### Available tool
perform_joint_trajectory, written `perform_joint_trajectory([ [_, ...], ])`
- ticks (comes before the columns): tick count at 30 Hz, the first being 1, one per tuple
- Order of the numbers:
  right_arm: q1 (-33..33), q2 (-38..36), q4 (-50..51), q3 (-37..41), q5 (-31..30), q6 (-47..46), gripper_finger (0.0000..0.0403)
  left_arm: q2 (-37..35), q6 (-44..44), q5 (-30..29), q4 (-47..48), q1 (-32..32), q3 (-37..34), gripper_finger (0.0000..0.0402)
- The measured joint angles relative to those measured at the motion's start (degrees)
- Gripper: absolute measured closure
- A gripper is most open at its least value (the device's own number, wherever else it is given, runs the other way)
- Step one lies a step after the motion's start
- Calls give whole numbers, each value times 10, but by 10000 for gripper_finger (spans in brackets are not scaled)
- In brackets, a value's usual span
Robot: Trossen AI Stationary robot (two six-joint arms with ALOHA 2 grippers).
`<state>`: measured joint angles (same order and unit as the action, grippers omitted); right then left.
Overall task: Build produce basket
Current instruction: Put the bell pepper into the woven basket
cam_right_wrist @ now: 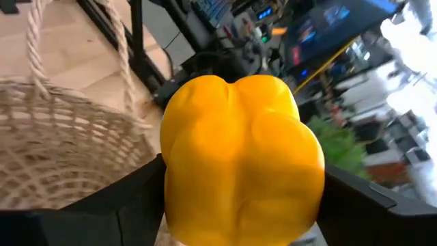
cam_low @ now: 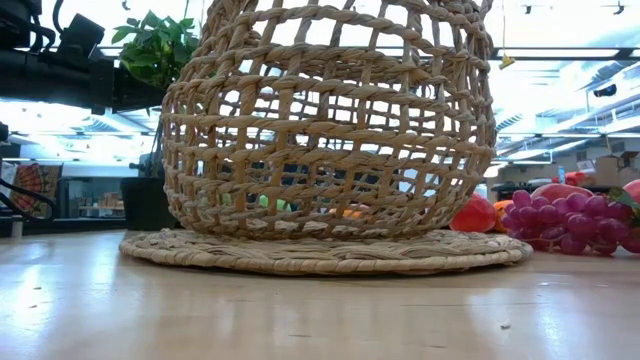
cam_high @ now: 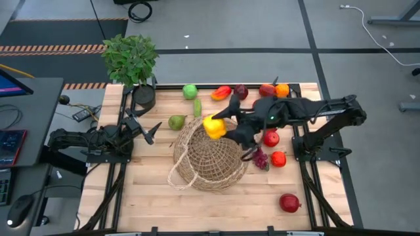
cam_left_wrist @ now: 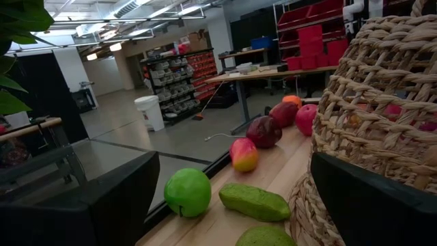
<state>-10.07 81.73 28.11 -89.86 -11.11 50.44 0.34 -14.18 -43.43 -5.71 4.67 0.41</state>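
The tan wicker basket (cam_high: 209, 157) rests on the middle of the table, its loop handle (cam_high: 178, 177) toward the near left. My right gripper (cam_high: 220, 126) is shut on a yellow bell pepper (cam_high: 214, 126) over the basket's far rim. My left gripper (cam_high: 152, 131) is open and empty, left of the basket and near a green pear (cam_high: 176, 122). More produce lies on the table: a green apple (cam_high: 189, 91), purple grapes (cam_high: 260, 158) and several red and orange pieces along the far edge and to the right. My right gripper pinches the yellow pepper's two opposite sides (cam_right_wrist: 171, 191) between its two fingers (cam_right_wrist: 130, 205). The fingers come from the table's right, slanting a little down. The pepper is lifted clear, above the basket's far rim (cam_high: 210, 134).
A leafy potted plant (cam_high: 130, 58) in a dark pot (cam_high: 144, 97) stands at the far left corner. A red pomegranate (cam_high: 289, 202) lies near the front right. There is bare wood along the near edge (cam_high: 216, 210) and at the left (cam_high: 118, 183).
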Motion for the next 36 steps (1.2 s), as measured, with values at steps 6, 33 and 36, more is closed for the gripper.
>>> perform_joint_trajectory([
  [6, -9, 52, -34, 16, -37, -73, 85, 0, 0, 0, 0, 0, 0, 14],
  [33, -11, 314, 371, -197, -11, -391, 85, 0, 0, 0, 0, 0, 0, 14],
  [36, -7, 330, 382, -197, 8, -447, 85, 0, 0, 0, 0, 0, 0, 14],
])
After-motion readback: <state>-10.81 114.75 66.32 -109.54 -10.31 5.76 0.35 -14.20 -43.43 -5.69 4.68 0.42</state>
